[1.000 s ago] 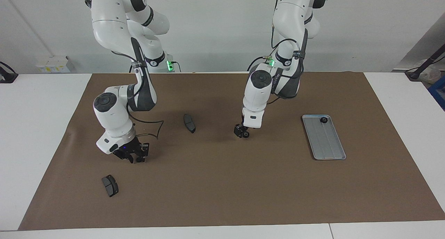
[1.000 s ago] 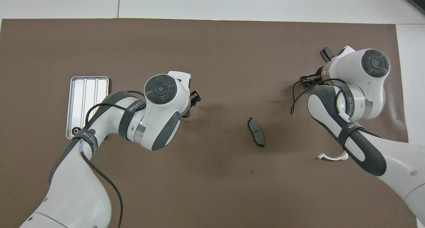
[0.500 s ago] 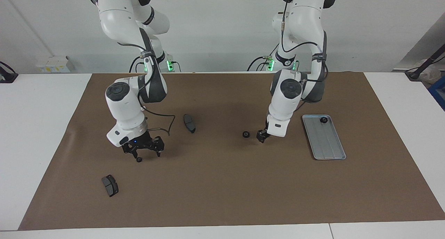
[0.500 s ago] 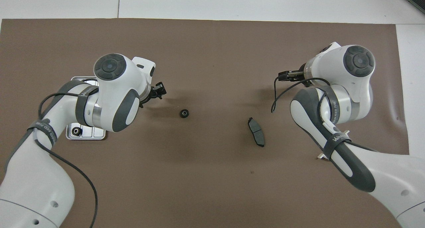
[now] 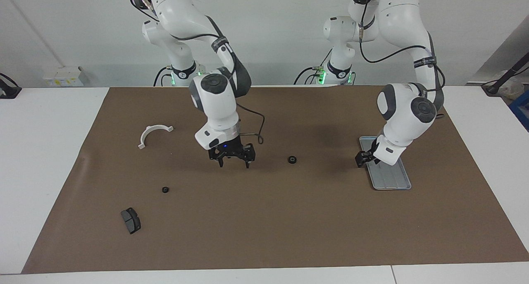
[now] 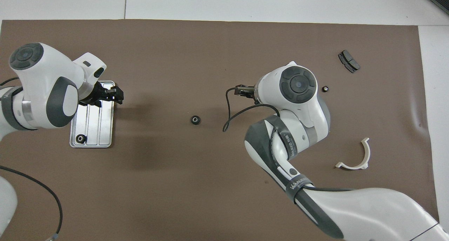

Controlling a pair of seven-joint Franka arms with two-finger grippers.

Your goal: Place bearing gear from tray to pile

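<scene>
We see three small black round bearing gears: one in the grooved grey metal tray at its robot-side end, one on the brown bench mat mid-table, one by the pile, between the white plastic half-ring bracket and a dark grey curved pad.

Right hand hovers over the mat close to the mid-table gear — fingers spread, empty. Left hand sits at the tray's edge; its fingers are part open, empty.

Our read: the gears are light, rigid and slick, prone to roll — pinch across the toothed rim, straight down.
</scene>
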